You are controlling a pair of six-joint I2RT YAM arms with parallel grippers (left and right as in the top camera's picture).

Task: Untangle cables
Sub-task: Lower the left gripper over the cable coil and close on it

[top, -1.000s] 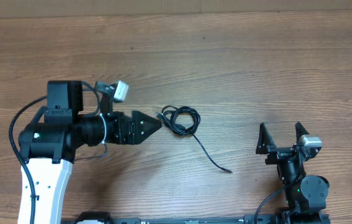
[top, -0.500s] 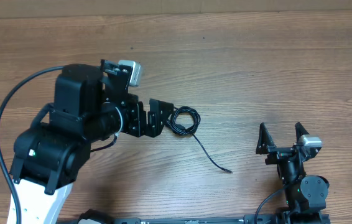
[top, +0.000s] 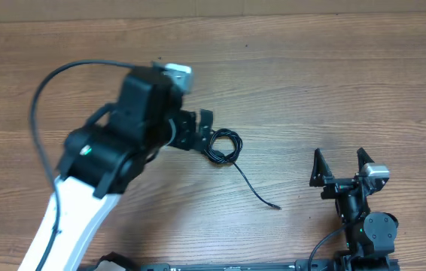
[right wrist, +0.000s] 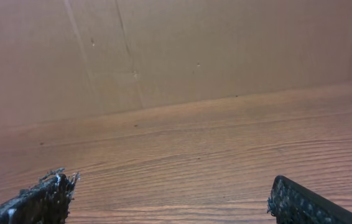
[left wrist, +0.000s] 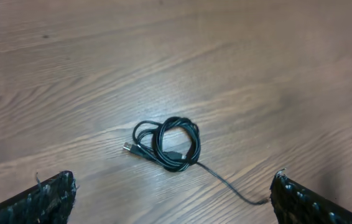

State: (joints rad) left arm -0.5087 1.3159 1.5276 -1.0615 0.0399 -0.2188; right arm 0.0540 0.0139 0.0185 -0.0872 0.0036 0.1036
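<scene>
Wooden table (top: 333,83) with lengthwise grain, seen from above; a brown cardboard wall (right wrist: 163,50) backs it in the right wrist view. The cables (top: 224,145) lie near the middle of the table as a small black coil of overlapping loops. From the coil a single thin tail (top: 252,188) runs out toward the near edge and ends in a small plug (top: 275,205). In the left wrist view the coil (left wrist: 166,144) rests flat on the wood, with a short plug end (left wrist: 129,147) poking out at its left. Whether the coil holds one cord or several cannot be told.

The left gripper (top: 200,128) is high above the coil, its fingers spread wide. Both fingertips (left wrist: 48,196) frame the coil in the wrist view and grip nothing. The right gripper (top: 341,169) sits well apart from the cables near the table's front edge, its fingers (right wrist: 39,199) also spread apart and empty, pointing along the bare wood toward the cardboard.
</scene>
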